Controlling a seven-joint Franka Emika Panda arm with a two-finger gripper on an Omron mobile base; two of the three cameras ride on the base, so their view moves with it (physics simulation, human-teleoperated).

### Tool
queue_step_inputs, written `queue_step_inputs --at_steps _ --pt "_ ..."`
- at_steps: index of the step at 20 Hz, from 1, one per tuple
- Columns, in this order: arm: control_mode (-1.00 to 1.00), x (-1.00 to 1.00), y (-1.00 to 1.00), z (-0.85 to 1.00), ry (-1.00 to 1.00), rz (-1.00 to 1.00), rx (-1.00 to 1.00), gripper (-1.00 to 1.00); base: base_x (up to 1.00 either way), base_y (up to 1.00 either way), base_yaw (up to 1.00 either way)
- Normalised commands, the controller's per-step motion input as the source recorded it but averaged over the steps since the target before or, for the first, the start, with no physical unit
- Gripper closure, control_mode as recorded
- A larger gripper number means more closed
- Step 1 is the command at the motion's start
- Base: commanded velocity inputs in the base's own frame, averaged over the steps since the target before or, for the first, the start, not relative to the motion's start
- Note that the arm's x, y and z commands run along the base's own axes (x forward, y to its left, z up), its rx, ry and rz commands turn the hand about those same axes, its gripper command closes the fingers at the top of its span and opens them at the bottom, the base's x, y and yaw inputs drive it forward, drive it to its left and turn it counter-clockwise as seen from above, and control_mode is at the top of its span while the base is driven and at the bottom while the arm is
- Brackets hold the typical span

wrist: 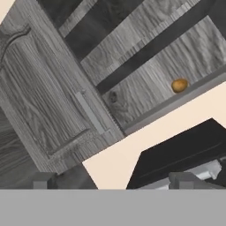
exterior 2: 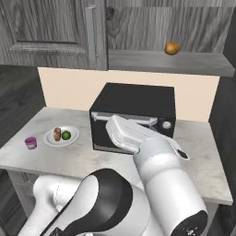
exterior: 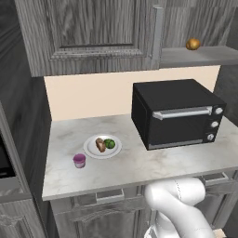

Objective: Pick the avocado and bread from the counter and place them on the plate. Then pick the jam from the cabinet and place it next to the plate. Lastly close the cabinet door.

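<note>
Standing shut, cabinet point(exterior: 93, 37) door sits flush with cabinet front; jam point(exterior: 79, 160) beside plate point(exterior: 90, 151); gripper point(wrist: 113, 182) jaws released.

Even, soft rendered light, faint shadows beneath the microwave point(exterior: 176, 114), sharp throughout, no glare

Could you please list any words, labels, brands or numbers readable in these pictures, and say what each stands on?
There are none to read.
The microwave shows plain knobs and no markings.
The jam shows no label.
The cabinet door is bare wood grain.
</note>
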Motion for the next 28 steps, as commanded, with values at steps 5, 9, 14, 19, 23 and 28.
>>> queue_step_inputs --at_steps 5,9,14,19,23,28 --pt "-1.0 -0.51 -0.23 0.0 -0.09 0.0 0.06 -1.0 0.0 0.0 0.0" --pt "-1.0 -0.13 -0.31 0.0 -0.03 0.02 0.01 -1.0 0.0 0.0 0.0" --pt "-1.0 -0.02 -0.56 0.0 -0.02 0.08 0.06 -1.0 0.0 0.0 0.0" --pt "-1.0 -0.42 -0.52 0.0 -0.03 0.07 0.1 -1.0 0.0 0.0 0.0" --pt "-1.0 -0.75 -0.22 0.0 -0.06 0.05 0.09 -1.0 0.0 0.0 0.0" --pt "-1.0 -0.77 -0.06 0.0 -0.06 0.0 0.06 -1.0 0.0 0.0 0.0"
